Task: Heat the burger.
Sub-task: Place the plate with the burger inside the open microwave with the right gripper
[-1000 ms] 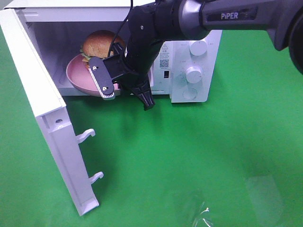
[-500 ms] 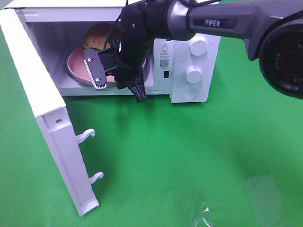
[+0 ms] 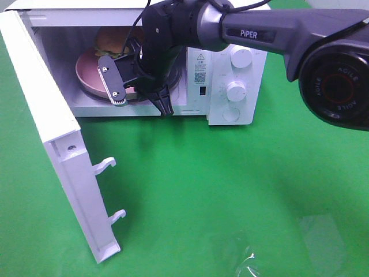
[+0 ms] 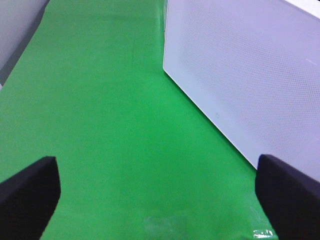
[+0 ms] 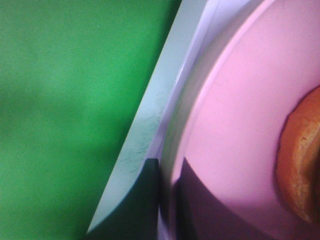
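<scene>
Because the burger [image 3: 110, 39] is likely soft, handle it by the stiff pink plate [image 3: 86, 79] rim clamped in the right end effector [image 5: 169, 202]; left end effector [image 4: 160, 200] spread wide, empty.

Burger [image 3: 110, 39]: my right gripper [image 5: 167, 212] covers much of it from the high camera; my wrist view blurs it and cuts it off.
Pink plate [image 3: 86, 78]: near rim hidden behind that gripper.
Microwave label [image 3: 200, 66]: print too small to read.
Left gripper [image 4: 159, 195]: only two finger ends show, cut by the frame.
</scene>
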Robot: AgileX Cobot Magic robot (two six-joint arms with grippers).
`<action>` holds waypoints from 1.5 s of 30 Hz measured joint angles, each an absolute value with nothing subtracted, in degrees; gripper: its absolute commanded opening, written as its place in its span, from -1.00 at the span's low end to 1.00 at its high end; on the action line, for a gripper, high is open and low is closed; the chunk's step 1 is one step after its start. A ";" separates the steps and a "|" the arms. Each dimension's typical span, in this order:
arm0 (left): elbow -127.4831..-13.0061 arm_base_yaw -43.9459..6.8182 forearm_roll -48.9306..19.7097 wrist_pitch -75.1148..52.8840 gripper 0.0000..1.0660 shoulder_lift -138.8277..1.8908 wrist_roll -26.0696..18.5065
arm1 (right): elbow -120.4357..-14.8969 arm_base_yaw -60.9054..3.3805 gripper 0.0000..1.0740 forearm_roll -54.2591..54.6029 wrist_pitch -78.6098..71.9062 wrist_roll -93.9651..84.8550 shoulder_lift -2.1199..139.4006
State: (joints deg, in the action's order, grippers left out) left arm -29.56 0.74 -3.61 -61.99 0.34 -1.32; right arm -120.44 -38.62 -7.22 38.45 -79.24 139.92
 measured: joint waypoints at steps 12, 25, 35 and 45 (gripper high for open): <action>-29.56 0.74 -3.61 -61.99 0.84 0.34 -1.32 | -120.44 -37.64 -1.00 -7.22 37.07 -79.64 140.20; -29.56 0.74 -3.61 -61.99 0.84 0.34 -1.32 | -120.61 -37.47 -0.59 -7.22 32.20 -79.64 142.04; -29.56 0.74 -3.61 -61.99 0.84 0.34 -1.32 | -121.01 -37.47 -0.19 -6.65 31.05 -79.58 142.04; -29.56 0.74 -3.61 -61.99 0.84 0.34 -1.32 | -119.35 -37.47 -0.07 -4.35 31.34 -79.53 141.06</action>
